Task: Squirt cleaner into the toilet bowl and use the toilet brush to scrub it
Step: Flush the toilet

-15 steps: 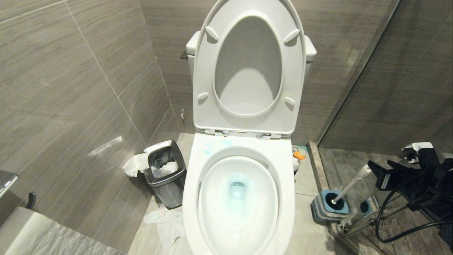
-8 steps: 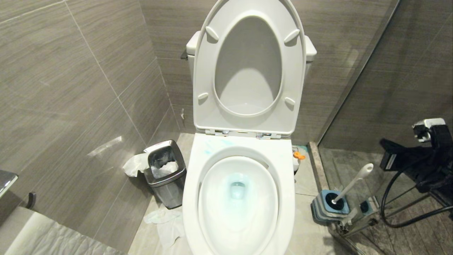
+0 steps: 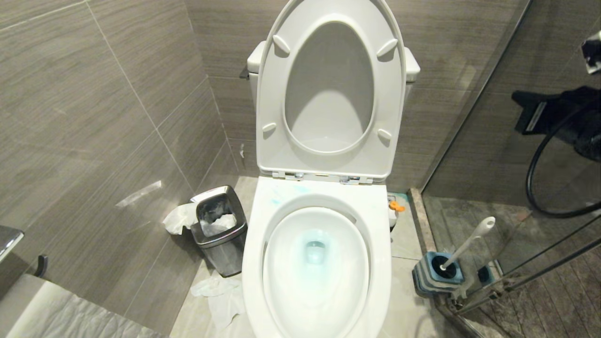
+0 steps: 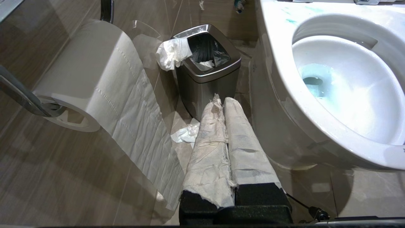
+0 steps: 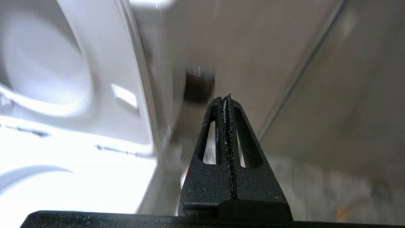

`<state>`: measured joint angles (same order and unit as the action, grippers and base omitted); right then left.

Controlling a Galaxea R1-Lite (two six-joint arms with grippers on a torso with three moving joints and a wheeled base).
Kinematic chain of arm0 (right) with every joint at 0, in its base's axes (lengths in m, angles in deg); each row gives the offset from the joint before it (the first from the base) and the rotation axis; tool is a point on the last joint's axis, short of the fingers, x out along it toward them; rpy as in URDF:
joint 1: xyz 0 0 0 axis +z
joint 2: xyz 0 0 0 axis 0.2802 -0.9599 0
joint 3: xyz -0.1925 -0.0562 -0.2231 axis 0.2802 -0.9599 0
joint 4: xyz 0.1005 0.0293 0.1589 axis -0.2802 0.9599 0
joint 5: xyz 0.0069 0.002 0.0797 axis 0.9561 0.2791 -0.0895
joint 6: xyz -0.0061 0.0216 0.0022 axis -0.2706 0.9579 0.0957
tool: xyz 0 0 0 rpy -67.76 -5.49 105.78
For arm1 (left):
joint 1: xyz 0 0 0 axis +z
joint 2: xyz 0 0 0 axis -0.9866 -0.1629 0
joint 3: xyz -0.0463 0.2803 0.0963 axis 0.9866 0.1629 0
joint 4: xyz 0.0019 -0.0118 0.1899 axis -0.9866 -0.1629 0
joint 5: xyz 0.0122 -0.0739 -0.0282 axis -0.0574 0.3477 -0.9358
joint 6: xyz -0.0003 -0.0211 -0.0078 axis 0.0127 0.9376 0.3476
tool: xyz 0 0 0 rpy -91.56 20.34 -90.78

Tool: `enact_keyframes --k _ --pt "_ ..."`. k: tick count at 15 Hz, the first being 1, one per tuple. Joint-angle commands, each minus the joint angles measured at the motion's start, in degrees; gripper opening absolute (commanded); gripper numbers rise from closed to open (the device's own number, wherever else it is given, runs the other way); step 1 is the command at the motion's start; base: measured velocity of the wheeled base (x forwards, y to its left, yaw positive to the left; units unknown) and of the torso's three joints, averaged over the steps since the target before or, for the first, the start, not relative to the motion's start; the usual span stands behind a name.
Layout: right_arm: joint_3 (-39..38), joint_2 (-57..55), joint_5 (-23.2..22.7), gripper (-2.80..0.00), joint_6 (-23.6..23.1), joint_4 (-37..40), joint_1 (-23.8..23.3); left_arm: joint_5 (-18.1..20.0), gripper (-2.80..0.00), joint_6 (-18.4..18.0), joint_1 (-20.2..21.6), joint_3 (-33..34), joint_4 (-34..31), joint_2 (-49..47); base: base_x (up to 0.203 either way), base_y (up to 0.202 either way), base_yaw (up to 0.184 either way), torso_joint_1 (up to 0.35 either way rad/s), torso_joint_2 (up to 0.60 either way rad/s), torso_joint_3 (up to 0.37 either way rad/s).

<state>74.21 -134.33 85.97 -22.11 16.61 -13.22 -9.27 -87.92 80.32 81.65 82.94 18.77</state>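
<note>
The toilet bowl (image 3: 378, 220) stands in the middle of the head view with its seat and lid raised. Pale blue cleaner (image 3: 315, 248) tints the water, and blue smears mark the back rim (image 3: 281, 193). The toilet brush (image 3: 469, 240) leans in its square blue-and-grey base (image 3: 425, 277) on the floor to the right. My right gripper (image 3: 519, 101) hangs high above the brush, well apart from it, shut and empty (image 5: 226, 98). My left gripper (image 4: 223, 100), with paper-wrapped fingers, is shut and empty, in front of the bin, between the paper roll and the bowl.
A small steel bin (image 3: 219, 230) with tissue stands left of the bowl, with crumpled tissue (image 3: 220, 295) on the floor beside it. A toilet paper roll (image 4: 95, 72) hangs on the left wall. A glass partition edge (image 3: 469, 112) and a black cable (image 3: 533, 188) are at the right.
My right gripper has drawn back from the brush handle's end, closed its jaws, and risen up and to the right. The brush stays leaning in its base.
</note>
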Motion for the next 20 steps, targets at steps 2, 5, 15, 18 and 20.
enact_keyframes --k 2,5,15,18,20 --pt "11.8 1.7 3.6 -2.8 -5.6 9.3 2.9 0.0 -2.8 0.0 0.0 0.0 0.0 0.0 0.0 0.0 0.0 0.0 0.0 0.0" --pt "13.7 4.6 8.2 -2.8 -7.9 12.2 3.1 0.0 -2.8 0.0 0.0 0.0 0.0 0.0 0.0 0.0 0.0 0.0 0.0 0.0" --pt "7.9 20.6 13.1 -2.8 -10.5 21.6 1.7 0.0 -2.8 0.0 0.0 0.0 0.0 0.0 0.0 0.0 0.0 0.0 0.0 0.0" --pt "-0.3 29.3 6.8 -2.8 -10.2 22.9 -2.2 0.0 -2.8 0.0 0.0 0.0 0.0 0.0 0.0 0.0 0.0 0.0 0.0 0.0" --pt "-6.1 36.1 2.7 -2.8 -8.5 24.7 -4.8 0.0 -2.8 0.0 0.0 0.0 0.0 0.0 0.0 0.0 0.0 0.0 0.0 0.0"
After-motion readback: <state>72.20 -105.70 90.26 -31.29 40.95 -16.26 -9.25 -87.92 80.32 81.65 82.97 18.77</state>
